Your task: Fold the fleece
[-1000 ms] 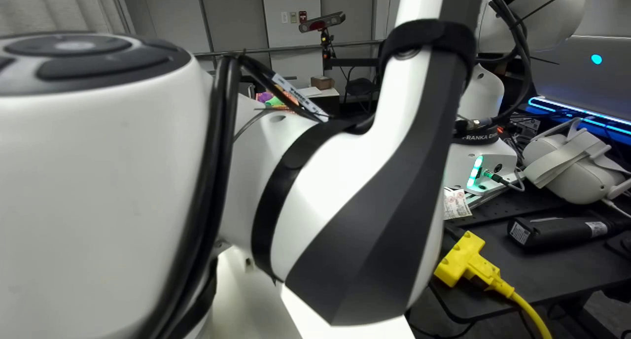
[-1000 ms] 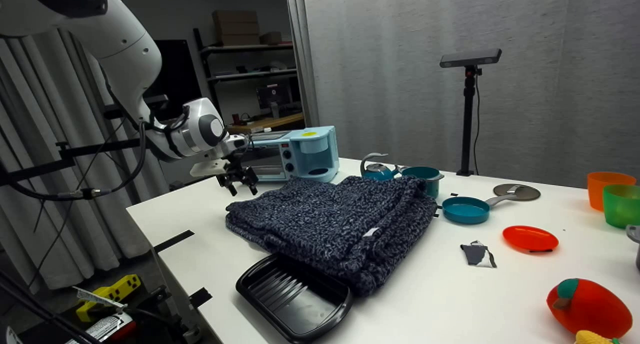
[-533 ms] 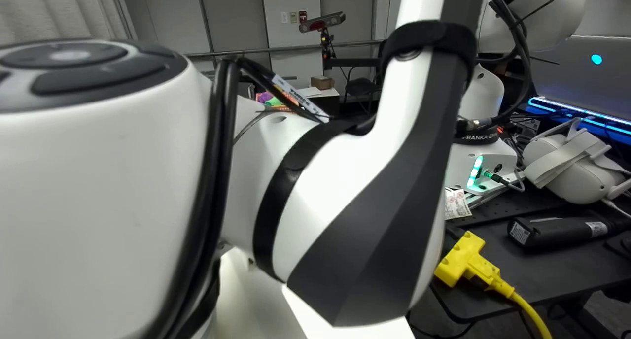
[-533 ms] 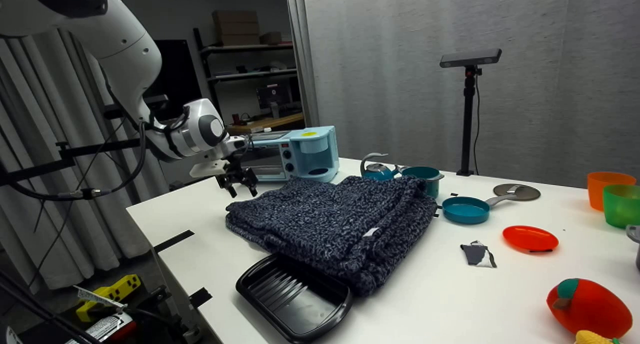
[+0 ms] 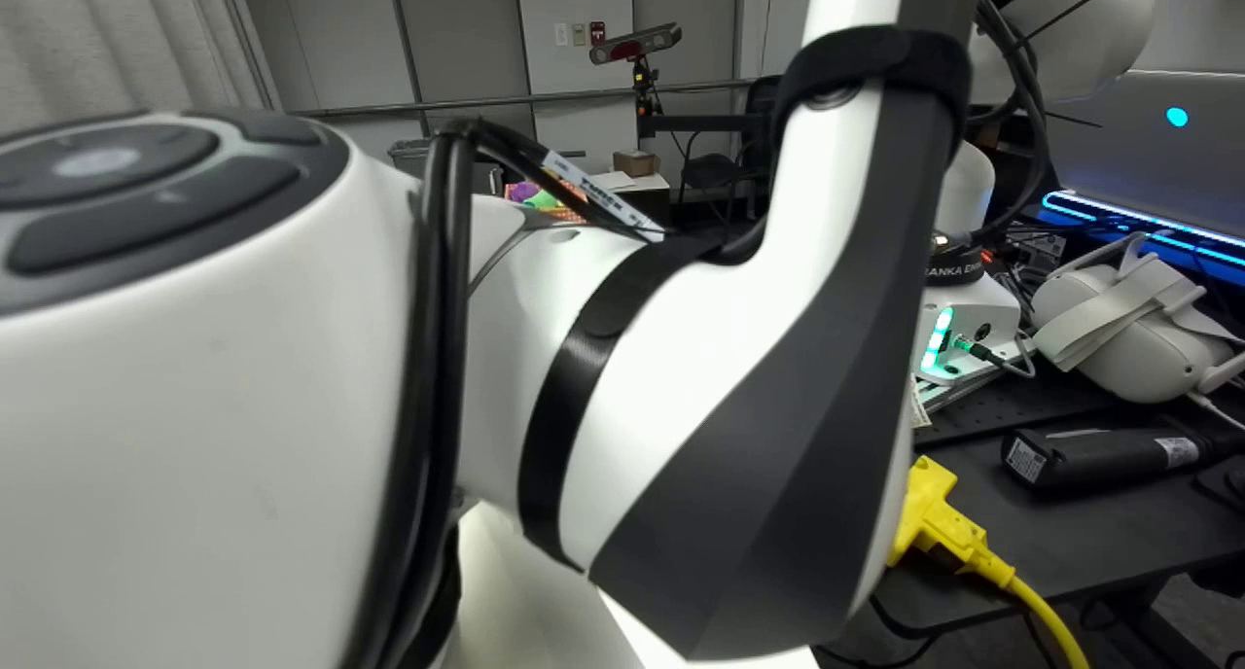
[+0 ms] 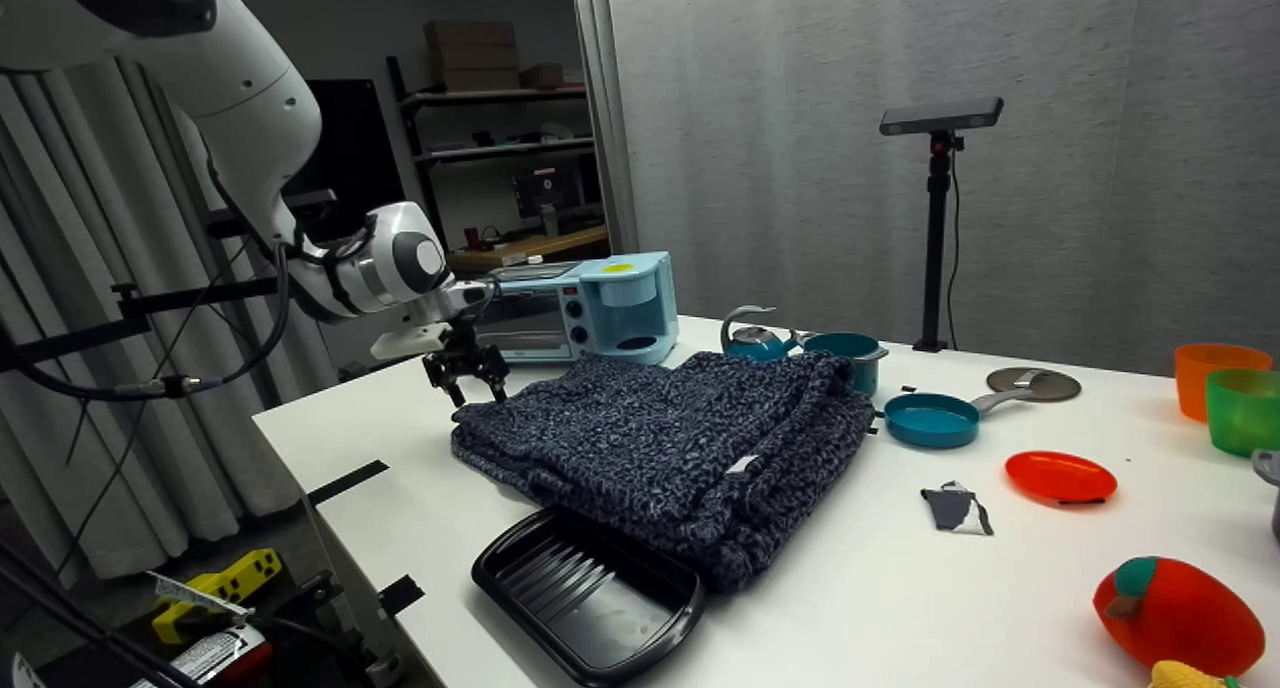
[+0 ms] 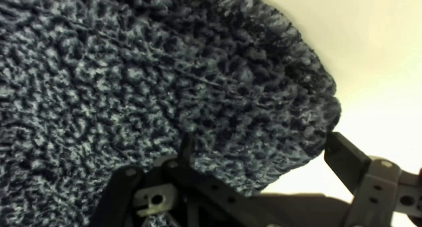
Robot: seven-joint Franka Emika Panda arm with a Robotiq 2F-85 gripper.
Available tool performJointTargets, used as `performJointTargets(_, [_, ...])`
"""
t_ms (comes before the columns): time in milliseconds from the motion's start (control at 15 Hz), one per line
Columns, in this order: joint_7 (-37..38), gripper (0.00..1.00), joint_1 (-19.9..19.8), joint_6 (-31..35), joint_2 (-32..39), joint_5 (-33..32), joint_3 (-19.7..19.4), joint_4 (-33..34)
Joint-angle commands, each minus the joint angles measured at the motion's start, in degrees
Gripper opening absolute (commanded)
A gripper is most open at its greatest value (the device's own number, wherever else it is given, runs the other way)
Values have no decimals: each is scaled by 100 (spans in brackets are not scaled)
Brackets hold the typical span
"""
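The fleece point(image 6: 650, 438) lies in thick layers on the white table in an exterior view, dark navy and black speckled, with a small white tag on its near side. It fills most of the wrist view point(image 7: 132, 88), its rounded corner pointing right. My gripper point(image 6: 479, 398) is low at the fleece's far left corner. In the wrist view my gripper point(image 7: 259, 138) is open. One finger point(image 7: 346, 161) is just off the corner's edge, and the other is over the cloth. The corner lies between the fingers; I cannot tell whether they touch it. The arm fills much of an exterior view, where no fleece shows.
A black tray point(image 6: 600, 623) sits against the fleece's near edge. A light blue toaster oven point(image 6: 625, 308) stands behind the gripper. A teal kettle point(image 6: 757, 343), pot point(image 6: 842, 346) and pan point(image 6: 930, 420) stand beyond the fleece. A red plate point(image 6: 1060, 476) lies to the right.
My gripper has moved down and slightly left in an exterior view, toward the fleece's corner. The arm has shifted with it. The fleece has not visibly moved.
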Motion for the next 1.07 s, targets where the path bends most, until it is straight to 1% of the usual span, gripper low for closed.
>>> performJointTargets(0, [-149,100,-177,-367,-87,55,189,48])
performJointTargets(67, [-152,100,-276,287,253,-93,85,-303])
performJointTargets(333, [-315,100,-493,622,601,-93,25,-471])
performJointTargets(533, [-374,100,-538,892,777,-63,-46,-470])
performJointTargets(600, [-316,75,-480,933,769,-90,-117,-471])
performJointTargets(667, [-323,74,-470,946,770,-101,-132,-471])
performJointTargets(733, [-307,68,-455,975,769,-107,-153,-470])
performJointTargets(1000, [-179,36,-381,1240,805,-81,-282,-474])
